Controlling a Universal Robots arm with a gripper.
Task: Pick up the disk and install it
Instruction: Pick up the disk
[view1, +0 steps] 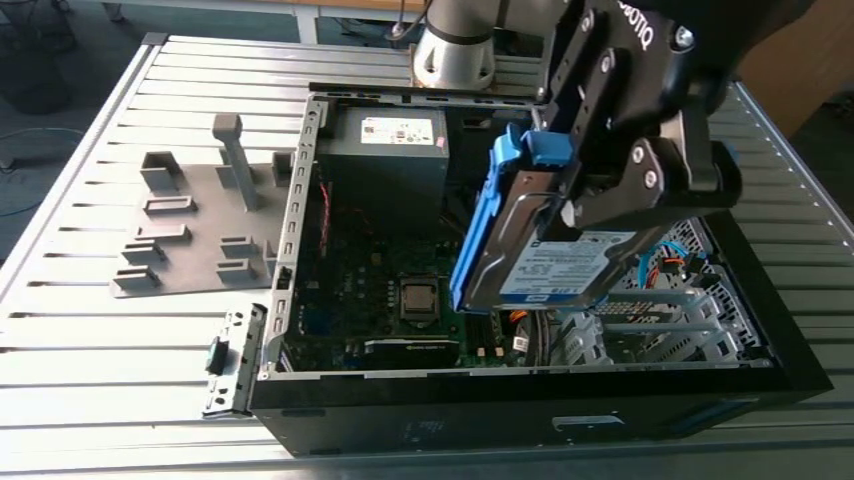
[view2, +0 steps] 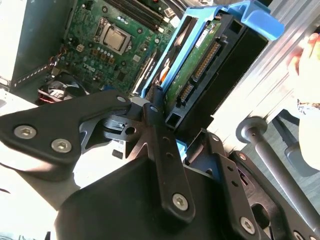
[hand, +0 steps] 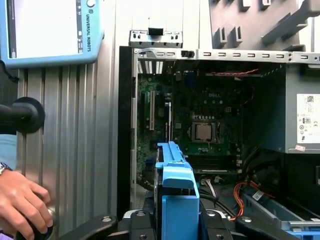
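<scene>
fixture plate (view1: 187, 235): grey, with upright pegs, lies flat at the exterior view's left, well apart from the work.
desk (view1: 80, 340): slatted metal, carries the plate and the case.
case (view1: 534, 415): black tower on its side, side panel off, interior exposed.
power supply (view1: 387, 150): grey box with a white label in the far corner of the case, untouched.
board (view1: 418, 298): green, CPU socket occupied, on the case floor to the exterior view's left of the disk.
disk (view1: 554, 265): off the desk, in the air above the case interior, tilted on edge with the label facing the exterior camera; blue bracket (view1: 514, 160) wraps its edge.
end effector (view1: 601, 205): clenched on the disk, fingers pressing both flat faces (the second wrist view confirms the pinch near the connector end).
drive cage (view1: 654, 325): silver perforated metal at the case's exterior-view right, under the disk and not touching it.
progress: pick-up done; install not done, since the disk is not in the cage. Roughly halfway, by my read.
</scene>
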